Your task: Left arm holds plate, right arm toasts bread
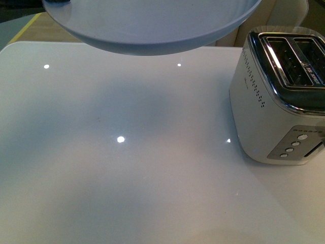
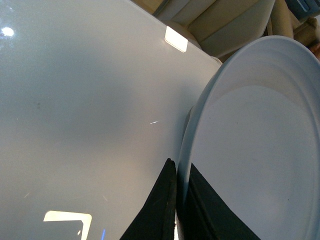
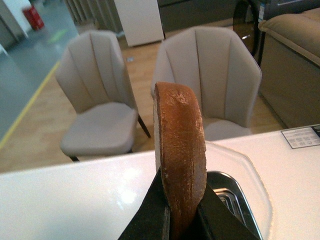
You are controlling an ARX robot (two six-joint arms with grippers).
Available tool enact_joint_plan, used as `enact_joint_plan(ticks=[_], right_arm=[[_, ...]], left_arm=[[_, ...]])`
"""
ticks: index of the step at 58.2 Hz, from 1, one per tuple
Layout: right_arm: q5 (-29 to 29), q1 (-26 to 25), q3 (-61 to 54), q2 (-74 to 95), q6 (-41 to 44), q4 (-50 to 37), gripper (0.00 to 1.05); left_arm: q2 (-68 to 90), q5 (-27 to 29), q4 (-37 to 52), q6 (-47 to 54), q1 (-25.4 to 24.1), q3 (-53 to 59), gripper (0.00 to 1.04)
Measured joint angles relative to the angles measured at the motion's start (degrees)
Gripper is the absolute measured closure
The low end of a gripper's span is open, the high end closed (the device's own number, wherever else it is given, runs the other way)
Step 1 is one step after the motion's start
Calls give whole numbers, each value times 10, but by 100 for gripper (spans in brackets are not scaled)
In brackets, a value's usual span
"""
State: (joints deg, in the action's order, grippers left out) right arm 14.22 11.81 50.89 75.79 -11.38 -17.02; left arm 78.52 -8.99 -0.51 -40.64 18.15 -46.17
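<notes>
Brown-crusted bread [image 3: 180, 150] is clamped upright in the right gripper [image 3: 182, 202], toaster slot [image 3: 235, 197] below it; insertion is judged in hand, so slot alignment and a straight descent are needed. Plate [image 1: 152, 25] is pinched at its rim by the left gripper [image 2: 178, 172], above the table [image 1: 127, 178]. Grips are shown only by wrist views.

This is looking like a home-style dining corner set up inside a bigger hall. A glossy white table [image 1: 127, 178] is carrying a steel toaster [image 1: 264, 112]. Two padded beige chairs [image 3: 97, 100] are standing behind it on a wooden floor [image 3: 145, 65], with a sofa [image 3: 292, 60] nearby. Beyond them, a yellow line [image 3: 30, 106] is edging a grey floor [image 3: 50, 30].
</notes>
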Motion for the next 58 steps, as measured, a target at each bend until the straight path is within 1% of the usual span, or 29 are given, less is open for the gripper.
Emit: enact_joint_plan(ticks=[9, 16, 35, 44, 56, 57, 58], right_arm=[[23, 19, -31, 55, 67, -36, 101], [26, 23, -51, 82, 83, -44, 101], [29, 23, -71, 133, 92, -47, 101], [19, 20, -71, 157, 84, -32, 101], [5, 15, -66, 175, 67, -35, 101], [2, 14, -66, 176, 64, -36, 101], [-1, 13, -66, 178, 62, -36, 98]], left_arm=[[0, 0, 0, 0, 0, 0, 102], [0, -1, 0, 0, 0, 0, 102], [0, -3, 0, 0, -2, 0, 102], [0, -3, 0, 0, -3, 0, 102], [0, -6, 0, 0, -4, 0, 102], [0, -6, 0, 0, -4, 0, 102], [0, -6, 0, 0, -4, 0, 102]])
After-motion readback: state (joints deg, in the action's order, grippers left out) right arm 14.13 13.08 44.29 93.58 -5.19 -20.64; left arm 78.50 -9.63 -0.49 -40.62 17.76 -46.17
